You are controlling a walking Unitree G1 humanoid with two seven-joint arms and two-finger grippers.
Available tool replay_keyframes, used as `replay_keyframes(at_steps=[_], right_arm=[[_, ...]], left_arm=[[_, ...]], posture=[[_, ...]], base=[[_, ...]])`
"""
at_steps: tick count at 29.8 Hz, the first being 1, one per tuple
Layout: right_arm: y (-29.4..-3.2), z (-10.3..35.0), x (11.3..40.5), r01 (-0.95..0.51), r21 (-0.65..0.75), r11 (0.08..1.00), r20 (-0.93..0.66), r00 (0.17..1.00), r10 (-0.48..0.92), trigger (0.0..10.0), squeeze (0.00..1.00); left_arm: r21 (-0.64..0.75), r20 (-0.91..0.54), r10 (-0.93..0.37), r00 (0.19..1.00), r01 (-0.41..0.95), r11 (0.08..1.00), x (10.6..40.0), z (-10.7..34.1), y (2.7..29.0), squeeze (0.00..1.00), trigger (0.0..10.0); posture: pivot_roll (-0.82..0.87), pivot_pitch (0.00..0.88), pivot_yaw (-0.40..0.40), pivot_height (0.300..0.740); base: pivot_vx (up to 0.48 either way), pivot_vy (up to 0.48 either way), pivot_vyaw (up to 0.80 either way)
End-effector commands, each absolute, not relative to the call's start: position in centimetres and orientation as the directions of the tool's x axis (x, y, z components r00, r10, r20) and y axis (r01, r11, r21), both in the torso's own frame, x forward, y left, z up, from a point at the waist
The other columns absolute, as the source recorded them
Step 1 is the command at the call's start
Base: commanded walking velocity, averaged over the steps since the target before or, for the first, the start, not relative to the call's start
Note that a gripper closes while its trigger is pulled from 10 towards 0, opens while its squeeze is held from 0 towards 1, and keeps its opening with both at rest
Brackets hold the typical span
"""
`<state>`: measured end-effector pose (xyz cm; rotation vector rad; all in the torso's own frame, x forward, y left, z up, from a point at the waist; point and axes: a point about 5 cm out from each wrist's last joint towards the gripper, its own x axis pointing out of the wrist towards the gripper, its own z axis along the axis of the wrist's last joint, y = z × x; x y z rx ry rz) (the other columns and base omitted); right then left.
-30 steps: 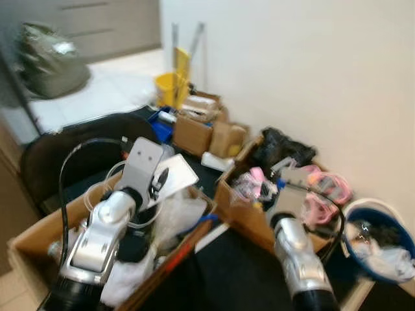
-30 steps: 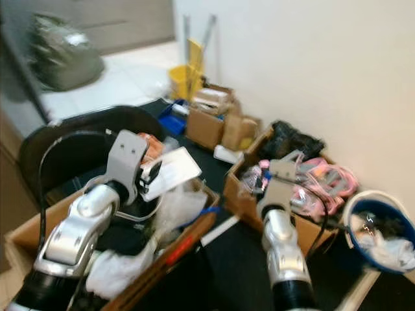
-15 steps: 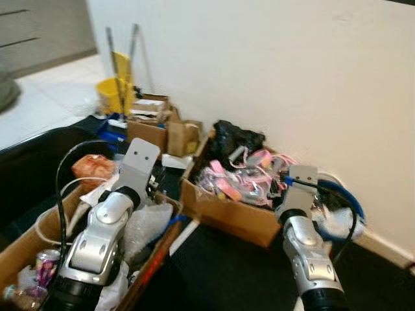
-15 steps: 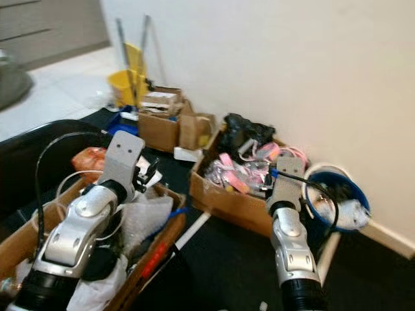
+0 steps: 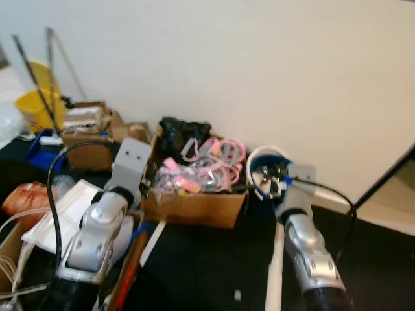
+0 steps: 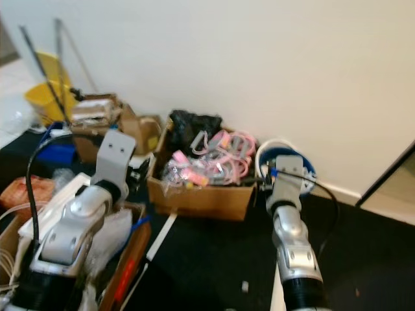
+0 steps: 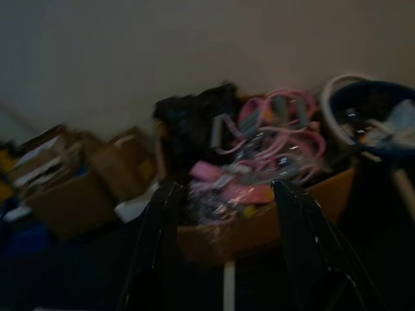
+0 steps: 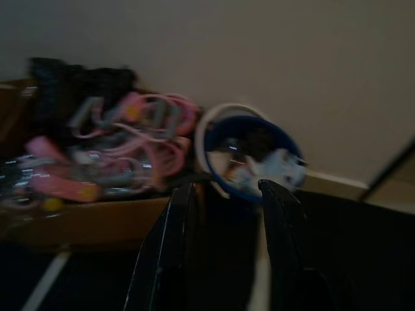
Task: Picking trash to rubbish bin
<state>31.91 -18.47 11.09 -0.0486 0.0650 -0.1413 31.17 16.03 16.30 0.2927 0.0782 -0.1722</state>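
Left eye view shows me the rubbish bin (image 5: 269,173), a blue round bucket with a white rim. It stands on the dark floor against the white wall (image 5: 259,71), and I see white and dark scraps inside it. It is touching, or almost touching, the right end of a cardboard box (image 5: 194,206) full of pink plastic things (image 5: 207,162) and a black bag (image 5: 176,133).

My right gripper (image 8: 224,194) is raised in front of the bin, near it. In the right wrist view its two black fingers (image 8: 178,246) stand apart with nothing between them, so it is released and empty. The bin sits just beyond the fingertips.

My left gripper (image 7: 224,194) is raised before the cardboard box. Its fingers (image 7: 159,246) are also spread wide and they hold nothing. Beyond them I see the pink things, the black bag and, to one side, the bin.

Further to the left along the wall stand smaller cardboard boxes (image 5: 91,133), then a yellow mop bucket (image 5: 34,107) with two handles leaning on the wall, and a blue object (image 5: 40,144) on the floor.

At the lower left I see another open box with a white flat sheet (image 5: 61,210), an orange bag (image 5: 24,197) and some white cable (image 5: 10,259). A thin white strip (image 5: 154,234) lies on the floor in front of the pink box. All pictures are a little blurred.
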Motion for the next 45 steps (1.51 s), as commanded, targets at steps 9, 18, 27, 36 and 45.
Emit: replay_keyframes(at_steps=[9,18,27,36,45], right_arm=[[-19.5,10.7,31.7,0.183,-0.072,0.98,-0.092,0.978,-0.19,10.0,0.0],[-19.5,10.4,31.6,0.185,-0.076,0.98,-0.115,0.974,-0.193,10.0,0.0],[-19.6,10.2,31.4,0.199,-0.084,0.976,-0.135,0.969,-0.209,10.0,0.0],[-19.7,9.5,31.1,0.203,-0.089,0.975,-0.174,0.961,-0.216,10.0,0.0],[-19.7,9.6,31.2,0.207,-0.081,0.975,-0.176,0.96,-0.218,10.0,0.0]], left_arm=[[0.283,-0.101,-0.168,0.981,0.19,0.94,31.1,16.0,15.9,0.0,10.0],[0.284,-0.088,-0.149,0.985,0.168,0.944,31.2,16.1,16.0,0.0,10.0],[0.28,-0.084,-0.155,0.984,0.173,0.944,31.3,16.1,15.9,0.0,10.0],[0.277,-0.088,-0.16,0.983,0.178,0.944,31.3,16.0,15.8,0.0,10.0],[0.273,-0.094,-0.176,0.98,0.195,0.942,31.2,15.8,15.6,0.0,10.0]], posture=[[0.05,0.097,0.003,0.74],[0.05,0.097,0.002,0.74],[0.05,0.098,0.003,0.74],[0.05,0.099,0.001,0.74],[0.04,0.098,0.002,0.74]], base=[[0.0,0.0,-0.8],[0.0,0.0,-0.8],[0.0,0.0,-0.8],[0.0,0.0,-0.8],[0.0,0.0,-0.8]])
